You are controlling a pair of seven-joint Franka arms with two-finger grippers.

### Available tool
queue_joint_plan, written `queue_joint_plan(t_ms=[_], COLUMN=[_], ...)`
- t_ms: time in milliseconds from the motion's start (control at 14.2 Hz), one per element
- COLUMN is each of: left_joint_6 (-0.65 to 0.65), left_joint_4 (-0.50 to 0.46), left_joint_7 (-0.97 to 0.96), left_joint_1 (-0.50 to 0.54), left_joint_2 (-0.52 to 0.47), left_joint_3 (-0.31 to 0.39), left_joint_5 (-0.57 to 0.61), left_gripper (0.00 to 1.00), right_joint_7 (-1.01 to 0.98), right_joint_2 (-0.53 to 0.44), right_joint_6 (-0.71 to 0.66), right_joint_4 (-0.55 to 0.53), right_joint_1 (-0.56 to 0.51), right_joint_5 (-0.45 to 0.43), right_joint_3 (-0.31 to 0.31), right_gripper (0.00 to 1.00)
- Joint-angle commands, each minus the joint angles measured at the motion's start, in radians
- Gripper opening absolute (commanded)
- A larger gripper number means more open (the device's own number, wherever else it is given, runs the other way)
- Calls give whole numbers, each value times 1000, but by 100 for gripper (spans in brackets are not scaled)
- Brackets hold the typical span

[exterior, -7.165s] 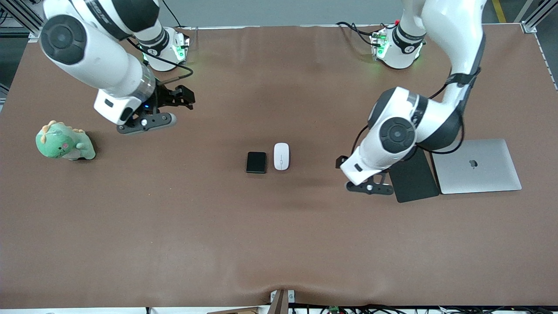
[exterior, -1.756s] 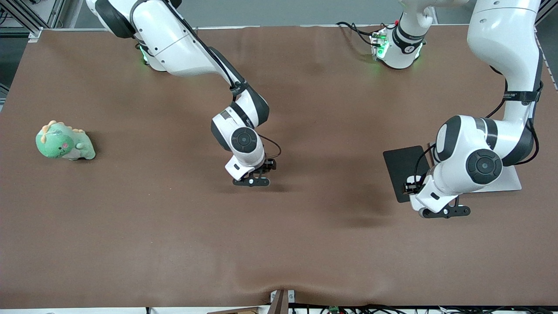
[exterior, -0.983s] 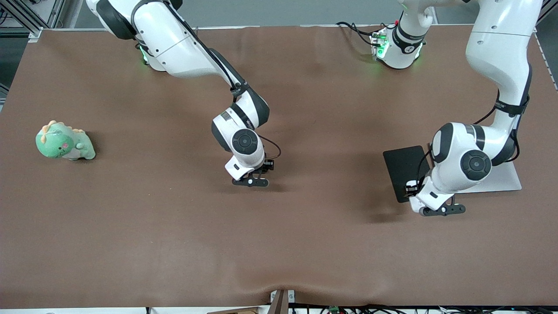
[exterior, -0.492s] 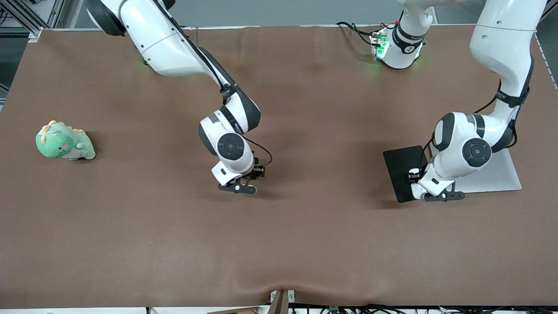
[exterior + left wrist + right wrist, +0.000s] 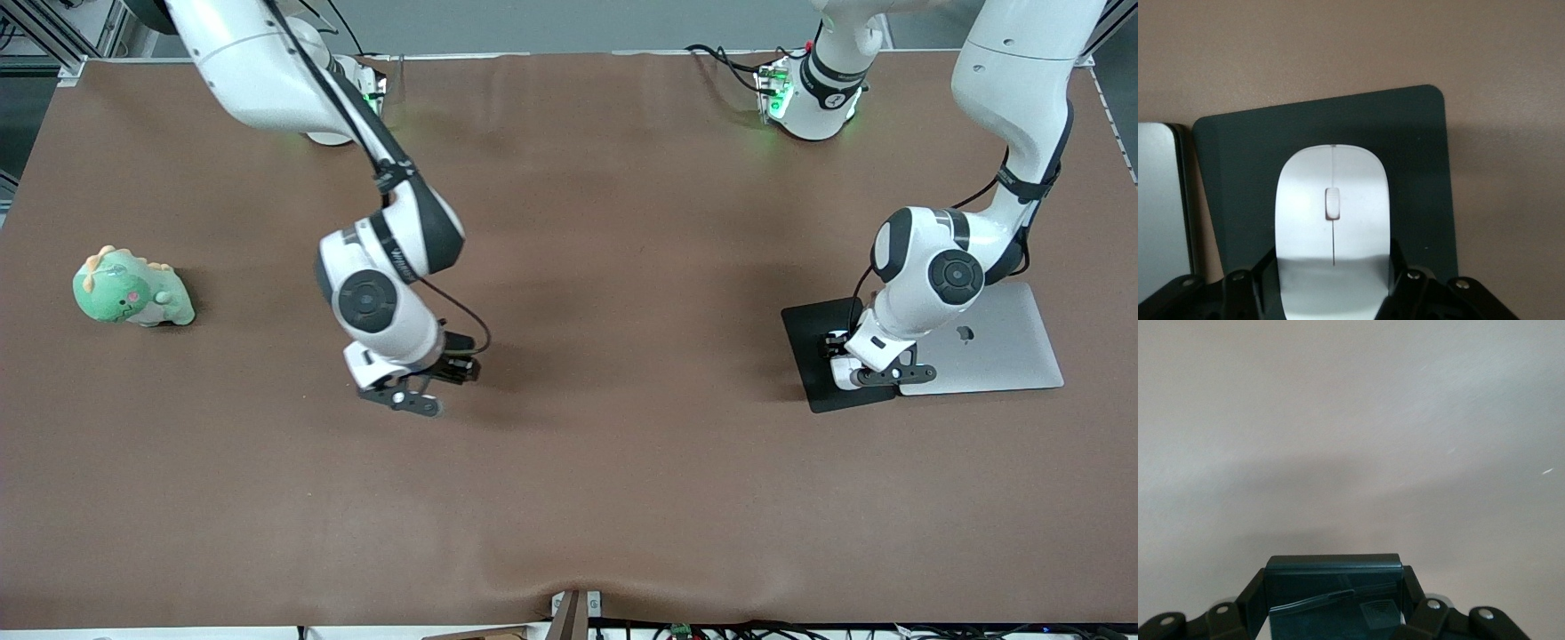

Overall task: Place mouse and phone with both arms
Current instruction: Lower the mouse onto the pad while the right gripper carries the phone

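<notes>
Front view first: left arm comes down from its base at the top, elbow bent, wrist tipped down w/ the left gripper [image 5: 876, 375] low over the black mouse pad [image 5: 813, 351], right by the pad's edge nearest the silver laptop [image 5: 996, 342]. Can't see the mouse from here, the wrist blocks it. Right arm reaches out long across the brown table [image 5: 622, 498], forearm angled down, right gripper [image 5: 411, 397] hanging over bare tabletop about mid-table, toward the right arm's end. Green dino plushie [image 5: 132, 289] sits well apart, near that same end.

Left wrist view: left gripper's fingers [image 5: 1265, 277] are clamped on the mouse [image 5: 1331, 220], one each side of its rear half. Mouse is white, glossy, oval, thin seam down the middle + small scroll wheel. It's over the pad, laptop edge beside. Touching the pad or not, can't tell.

Right wrist view: right gripper's fingers [image 5: 1248, 597] are squeezed onto the phone [image 5: 1335, 593], a black slab w/ a glossy face showing reflections, held up over plain brown tabletop.
</notes>
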Motion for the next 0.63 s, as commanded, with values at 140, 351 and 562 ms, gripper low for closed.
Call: queue_joint_plan(t_ms=[140, 351, 562], left_joint_6=[21, 21, 21], left_joint_4=[-20, -14, -9], left_joint_7=[18, 18, 17], left_joint_1=[29, 31, 28], left_joint_2=[-6, 3, 8], left_joint_3=[-7, -7, -18], left_joint_5=[18, 20, 15], left_gripper=[41, 51, 55], right_joint_7=[-172, -264, -411], right_joint_2=[-128, -154, -174], right_joint_6=[0, 0, 0], right_joint_4=[-121, -144, -172], right_joint_1=[-155, -216, -298], right_joint_5=[-4, -4, -4], right_joint_3=[20, 20, 20], right_gripper=[0, 0, 0])
